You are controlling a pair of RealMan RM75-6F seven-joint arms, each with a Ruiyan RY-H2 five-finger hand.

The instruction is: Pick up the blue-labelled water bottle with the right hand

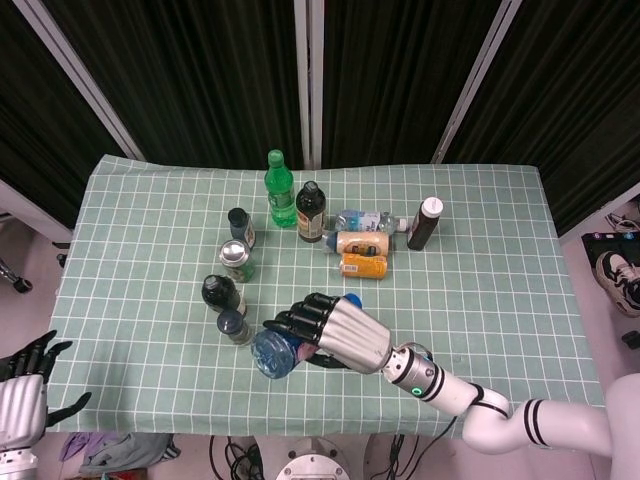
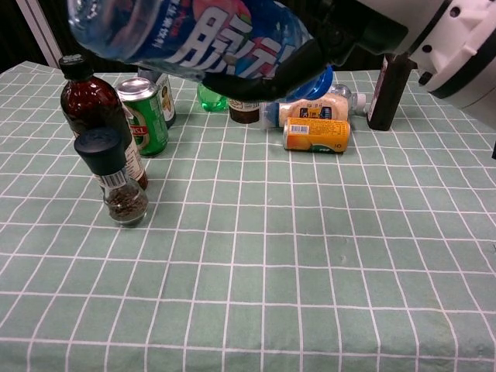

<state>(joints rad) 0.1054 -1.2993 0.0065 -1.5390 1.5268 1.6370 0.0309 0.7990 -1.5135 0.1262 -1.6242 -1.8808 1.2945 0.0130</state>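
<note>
Right hand: fingers wrapped around blue-labelled water bottle, lifted above table.
Bottle: lying sideways, white lettering, blue cap.

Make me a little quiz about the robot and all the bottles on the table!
1. True or false: the right hand holds the blue-labelled water bottle up off the table.
2. What lies on its side by the cream bottle? A) orange can B) pepper grinder C) green bottle
3. Fill in: the green can stands beside the dark brown ___ with the black cap.

Key: 1 true. 2 A, the orange can. 3 bottle.
</note>
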